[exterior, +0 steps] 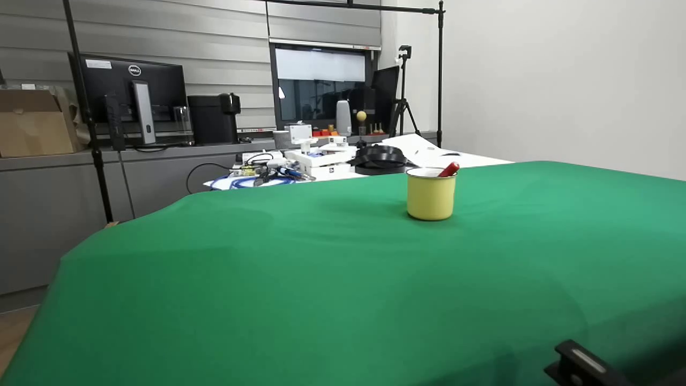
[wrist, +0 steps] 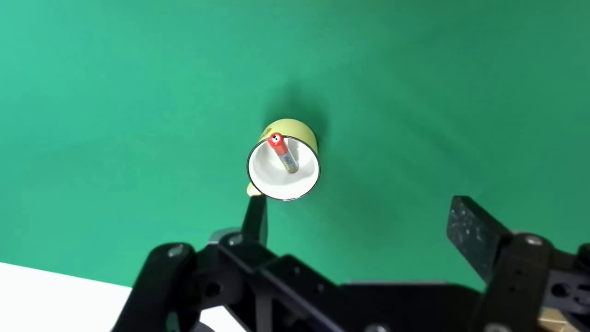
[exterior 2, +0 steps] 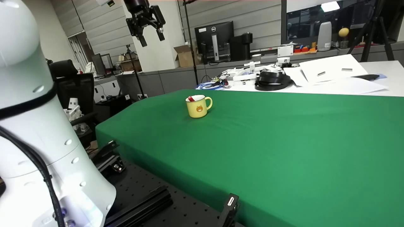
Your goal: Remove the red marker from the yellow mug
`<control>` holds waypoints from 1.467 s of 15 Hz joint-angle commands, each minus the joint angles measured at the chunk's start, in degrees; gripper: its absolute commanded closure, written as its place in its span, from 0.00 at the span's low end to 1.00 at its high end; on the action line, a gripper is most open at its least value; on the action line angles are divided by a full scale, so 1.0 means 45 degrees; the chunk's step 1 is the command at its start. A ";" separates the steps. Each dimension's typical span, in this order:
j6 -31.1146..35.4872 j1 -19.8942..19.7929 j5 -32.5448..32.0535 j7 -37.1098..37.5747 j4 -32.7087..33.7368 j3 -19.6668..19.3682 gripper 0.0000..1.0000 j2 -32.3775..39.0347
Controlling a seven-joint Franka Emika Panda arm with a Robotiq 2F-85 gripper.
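The yellow mug (exterior: pixel 430 198) stands upright on the green cloth. It also shows in an exterior view (exterior 2: pixel 196 110) with its handle and a small bear print, and from above in the wrist view (wrist: pixel 298 129). The red marker (exterior: pixel 449 170) leans inside the mug, its red end at the rim; it also shows in an exterior view (exterior 2: pixel 191 99). In the wrist view the marker (wrist: pixel 283 151) has a red cap and a grey labelled body. My gripper (exterior 2: pixel 153 41) hangs high above the table, apart from the mug. In the wrist view the gripper (wrist: pixel 359 203) is wide open and empty.
The green cloth (exterior 2: pixel 284 142) covers the table. Behind it a white table (exterior 2: pixel 389 75) holds papers, a black coil (exterior 2: pixel 273 80), cables and white parts. Black clamps (exterior 2: pixel 229 208) stand at the table edge near the white arm (exterior 2: pixel 47 142).
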 commanded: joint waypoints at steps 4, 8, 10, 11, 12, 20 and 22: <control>-0.1677 0.0145 0.0389 -0.2877 0.2828 -0.1579 0.00 0.3778; -0.3914 -0.0048 -0.0111 -0.2555 0.5158 -0.1705 0.00 0.6473; -0.5018 -0.0075 -0.0198 -0.2331 0.6391 -0.1761 0.00 0.7683; -0.5571 -0.0088 -0.0166 -0.2319 0.7044 -0.1801 0.00 0.8268; -0.6024 -0.0094 -0.0091 -0.2312 0.7637 -0.1841 0.00 0.8796; -0.8826 -0.0235 0.0479 -0.2600 1.1563 -0.2023 0.00 1.2373; -0.9207 -0.0260 0.0606 -0.2544 1.1919 -0.2042 0.00 1.2882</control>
